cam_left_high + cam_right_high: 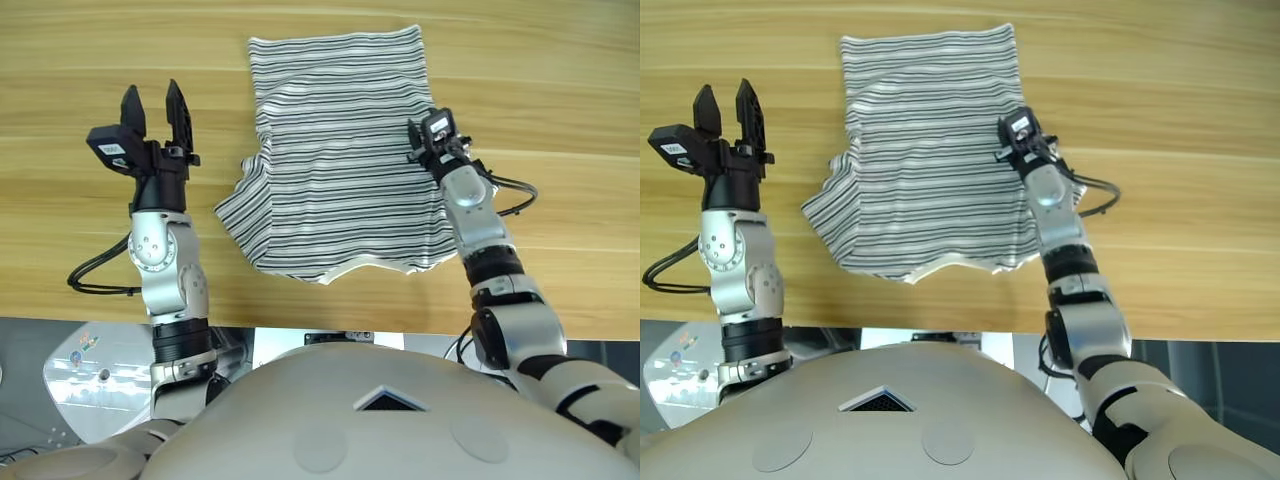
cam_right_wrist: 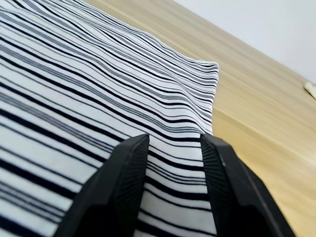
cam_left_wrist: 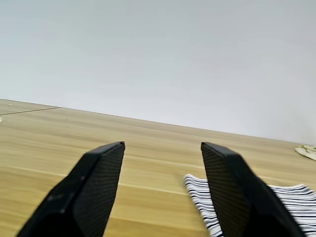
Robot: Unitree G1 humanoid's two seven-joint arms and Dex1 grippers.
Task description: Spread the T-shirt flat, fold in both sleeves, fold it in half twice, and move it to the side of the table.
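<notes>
- Your left gripper (image 1: 153,95) is up off the table (image 1: 560,80), well to the left of the T-shirt (image 1: 335,160). It's pointing up with its two fingers (image 3: 101,173) spread wide, and there's nothing between them.
- Your right gripper (image 1: 415,140) is low at the shirt's right edge, about halfway along it. From the right wrist view its fingers (image 2: 131,163) sit a bit apart, with striped fabric showing through the gap. I'd call it released, not clamped. Can't tell if the tips are actually touching the cloth.
- Writing-wise, there's a small white label (image 1: 110,150) on the left gripper's housing and another white tag (image 1: 440,125) on the right one. The print on both is way too small to read.
- You've also got a couple of colourful stickers (image 1: 85,343) on the grey surface below the table's near edge. No chance of reading those either.
- The T-shirt is the black, grey and white striped one, lying mid-table with the hem end far from you and the neck end close.
- Its left sleeve (image 1: 240,205) sticks out toward your left arm's side and looks rumpled where it meets the body. The right edge runs fairly straight under your right gripper.
- At the far right of the table there's a small pale thing (image 3: 306,150), too blurry to say what it is.
</notes>
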